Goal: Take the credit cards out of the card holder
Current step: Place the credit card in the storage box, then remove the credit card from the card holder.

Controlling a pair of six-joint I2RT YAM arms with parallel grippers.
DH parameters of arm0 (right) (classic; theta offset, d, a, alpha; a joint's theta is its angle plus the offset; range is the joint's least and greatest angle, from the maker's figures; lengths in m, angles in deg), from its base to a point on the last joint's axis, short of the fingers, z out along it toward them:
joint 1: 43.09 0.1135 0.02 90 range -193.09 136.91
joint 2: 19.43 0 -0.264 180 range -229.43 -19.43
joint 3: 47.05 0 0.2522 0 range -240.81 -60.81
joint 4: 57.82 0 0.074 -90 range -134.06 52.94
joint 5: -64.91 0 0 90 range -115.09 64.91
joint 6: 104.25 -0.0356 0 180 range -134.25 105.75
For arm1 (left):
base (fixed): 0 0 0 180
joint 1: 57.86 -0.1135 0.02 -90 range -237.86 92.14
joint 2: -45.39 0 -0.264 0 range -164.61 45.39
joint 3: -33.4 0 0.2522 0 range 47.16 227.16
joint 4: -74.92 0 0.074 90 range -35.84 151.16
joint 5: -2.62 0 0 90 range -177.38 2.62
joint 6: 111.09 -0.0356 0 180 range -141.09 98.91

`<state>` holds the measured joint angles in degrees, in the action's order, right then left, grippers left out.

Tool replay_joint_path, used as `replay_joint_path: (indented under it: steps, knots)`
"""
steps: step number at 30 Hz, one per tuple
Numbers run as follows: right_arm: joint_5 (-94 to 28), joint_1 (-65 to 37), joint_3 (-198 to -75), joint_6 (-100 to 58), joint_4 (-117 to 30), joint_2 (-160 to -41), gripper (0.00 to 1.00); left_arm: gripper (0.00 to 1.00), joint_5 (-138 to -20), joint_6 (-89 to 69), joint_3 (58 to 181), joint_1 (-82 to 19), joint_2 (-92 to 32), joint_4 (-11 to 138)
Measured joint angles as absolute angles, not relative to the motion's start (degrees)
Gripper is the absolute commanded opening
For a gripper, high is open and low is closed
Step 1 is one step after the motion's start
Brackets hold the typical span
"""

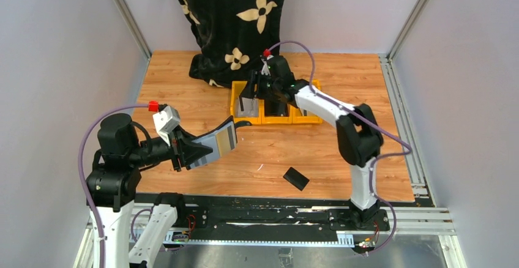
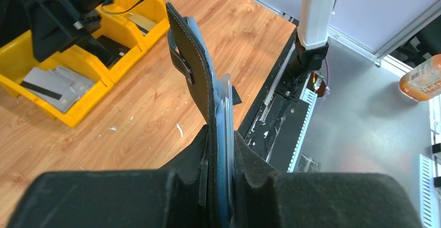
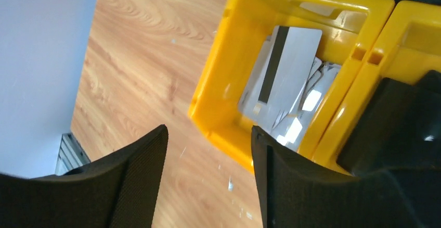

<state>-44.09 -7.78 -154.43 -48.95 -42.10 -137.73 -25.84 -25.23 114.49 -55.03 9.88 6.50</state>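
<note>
The flat black leather-like folding card holder (image 1: 215, 145) hangs open above the wooden table (image 1: 343, 152) on its left side, pinched by the left gripper (image 1: 196, 153). Pale edges in its slots suggest cards remain inside. Several thin white and grey credit cards (image 3: 288, 77) already lie in the leftmost yellow plastic bin (image 3: 213, 82), and the right gripper (image 3: 208, 144) hovers above it, jaws spread and empty.

Wood-grain surface (image 1: 183, 84) has a row of yellow bins (image 1: 275, 121) near the back, a black floral cloth (image 1: 235, 29) draped behind them, and a small black slab (image 1: 296, 178) up front.
</note>
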Motion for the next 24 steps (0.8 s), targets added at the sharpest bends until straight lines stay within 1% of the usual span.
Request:
replay_joint_path:
  steps: [3, 5, 9, 12, 15, 18, 22, 23, 24]
  knots:
    - [-43.59, -7.15, -148.31, -47.59, -42.19, -127.13, 0.76, 0.0, -25.77, -25.19, 115.59, -55.03, 10.47, 6.5]
    - [-45.36, -7.02, -142.89, -47.87, -45.03, -119.0, 0.76, 0.0, -25.64, -25.19, 116.18, -55.03, 10.82, 6.5]
    - [-52.73, -6.23, -128.88, -51.35, -57.82, -101.93, 0.78, 0.0, -25.38, -24.93, 117.73, -55.03, 11.28, 6.68]
    - [-56.29, -1.86, -119.37, -53.08, -67.32, -92.69, 0.78, 0.0, -25.23, -20.9, 117.71, -55.03, 12.31, 10.31]
    - [-58.78, 4.7, -111.77, -54.39, -76.55, -88.6, 0.79, 0.0, -25.64, -13.3, 116.33, -55.03, 14.19, 19.95]
    - [-60.4, 9.2, -106.37, -55.74, -85.38, -88.23, 0.8, 0.0, -26.03, -6.96, 115.32, -55.03, 15.74, 28.06]
    - [-59.98, 13.2, -102.52, -57.8, -98.29, -89.17, 0.8, 0.0, -26.08, -0.34, 115.15, -55.03, 16.53, 35.49]
    - [-59.83, 13.35, -102.52, -57.95, -99.06, -89.32, 0.8, 0.0, -26.1, 0.23, 115.06, -55.03, 16.53, 35.97]
    - [-58.98, 14.01, -102.56, -58.91, -104.48, -90.28, 0.8, 0.0, -26.14, 1.22, 114.86, -55.03, 16.55, 36.95]
